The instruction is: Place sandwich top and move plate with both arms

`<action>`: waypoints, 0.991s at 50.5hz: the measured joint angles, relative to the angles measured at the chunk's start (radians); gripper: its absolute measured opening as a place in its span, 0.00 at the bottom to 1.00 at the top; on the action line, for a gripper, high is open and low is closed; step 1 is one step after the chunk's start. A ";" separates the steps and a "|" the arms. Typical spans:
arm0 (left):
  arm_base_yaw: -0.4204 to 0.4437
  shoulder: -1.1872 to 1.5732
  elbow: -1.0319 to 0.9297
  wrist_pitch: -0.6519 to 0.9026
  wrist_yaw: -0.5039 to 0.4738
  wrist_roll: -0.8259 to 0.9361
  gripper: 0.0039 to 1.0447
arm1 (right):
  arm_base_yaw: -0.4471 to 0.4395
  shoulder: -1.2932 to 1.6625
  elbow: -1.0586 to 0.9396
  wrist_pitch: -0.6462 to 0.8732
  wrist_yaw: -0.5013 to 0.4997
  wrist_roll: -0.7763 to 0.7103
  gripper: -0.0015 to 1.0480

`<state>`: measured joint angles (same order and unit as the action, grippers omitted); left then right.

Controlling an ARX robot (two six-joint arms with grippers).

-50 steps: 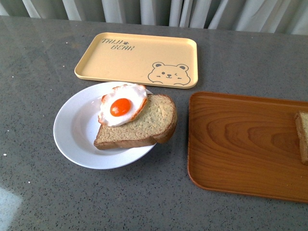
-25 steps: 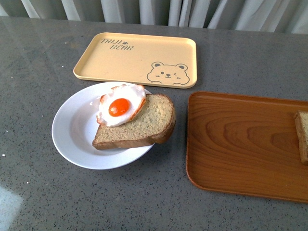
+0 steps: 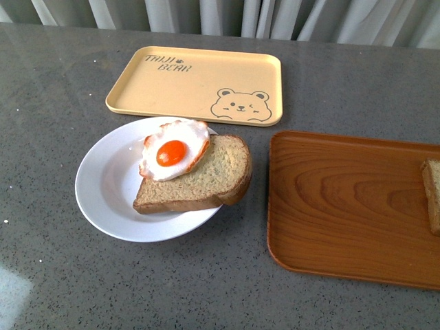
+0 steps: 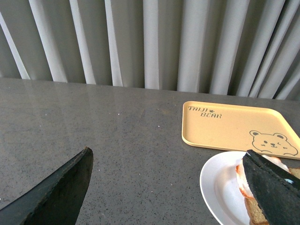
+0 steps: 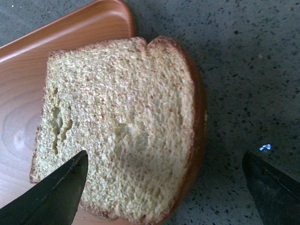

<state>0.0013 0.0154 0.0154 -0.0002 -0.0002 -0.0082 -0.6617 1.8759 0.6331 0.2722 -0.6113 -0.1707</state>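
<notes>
Front view cuts off the sandwich top (image 3: pixel 432 196) at the frame's right edge, so only a strip shows, lying on the brown wooden tray (image 3: pixel 344 199). Right wrist view gives the full slice (image 5: pixel 117 126): dented face up, one side on the tray corner, crust side overhanging onto the grey desk (image 3: pixel 55 89).

Right hand (image 5: pixel 165 157): only two black fingertips in frame, spread wide, gripping nothing, above the slice. Contact can't be judged.

Left hand (image 4: pixel 167 157): also only tips visible, wide open, empty. One tip hides part of the plate (image 4: pixel 215 183) contents.

White plate (image 3: pixel 103 185) sits on the desk between the two trays and holds a plain bread slice (image 3: pixel 206 182) with a fried egg (image 3: pixel 172 151) on its left part. The slice's right corner hangs over the rim. Yellow bear tray (image 3: pixel 192 82) is just behind the plate.
</notes>
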 joint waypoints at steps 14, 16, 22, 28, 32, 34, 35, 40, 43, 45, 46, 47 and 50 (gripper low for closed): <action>0.000 0.000 0.000 0.000 0.000 0.000 0.92 | -0.002 0.004 0.006 -0.005 -0.016 0.045 0.51; 0.000 0.000 0.000 0.000 0.000 0.000 0.92 | -0.005 -0.001 0.007 -0.011 -0.022 0.048 0.45; 0.000 0.000 0.000 0.000 0.000 0.000 0.92 | -0.010 -0.026 0.012 -0.033 -0.047 0.065 0.30; 0.000 0.000 0.000 0.000 0.000 0.000 0.92 | -0.015 -0.066 0.020 -0.057 -0.082 0.087 0.14; 0.000 0.000 0.000 0.000 0.000 0.000 0.92 | -0.016 -0.090 0.026 -0.074 -0.098 0.101 0.05; 0.000 0.000 0.000 0.000 0.000 0.000 0.92 | -0.017 -0.103 0.029 -0.083 -0.106 0.107 0.02; 0.000 0.000 0.000 0.000 0.000 0.000 0.92 | -0.017 -0.108 0.029 -0.087 -0.109 0.108 0.02; 0.000 0.000 0.000 0.000 0.000 0.000 0.92 | -0.015 -0.159 0.031 -0.117 -0.146 0.140 0.02; 0.000 0.000 0.000 0.000 0.000 0.000 0.92 | -0.007 -0.196 0.031 -0.133 -0.162 0.161 0.02; 0.000 0.000 0.000 0.000 0.000 0.000 0.92 | 0.006 -0.239 0.031 -0.143 -0.180 0.185 0.02; 0.000 0.000 0.000 0.000 0.000 0.000 0.92 | 0.019 -0.268 0.029 -0.147 -0.192 0.204 0.02; 0.000 0.000 0.000 0.000 0.000 0.000 0.92 | 0.029 -0.289 0.028 -0.149 -0.199 0.219 0.02; 0.000 0.000 0.000 0.000 0.000 0.000 0.92 | 0.076 -0.366 0.020 -0.145 -0.214 0.274 0.02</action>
<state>0.0013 0.0154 0.0154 -0.0002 -0.0002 -0.0082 -0.5858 1.5101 0.6529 0.1268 -0.8249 0.1028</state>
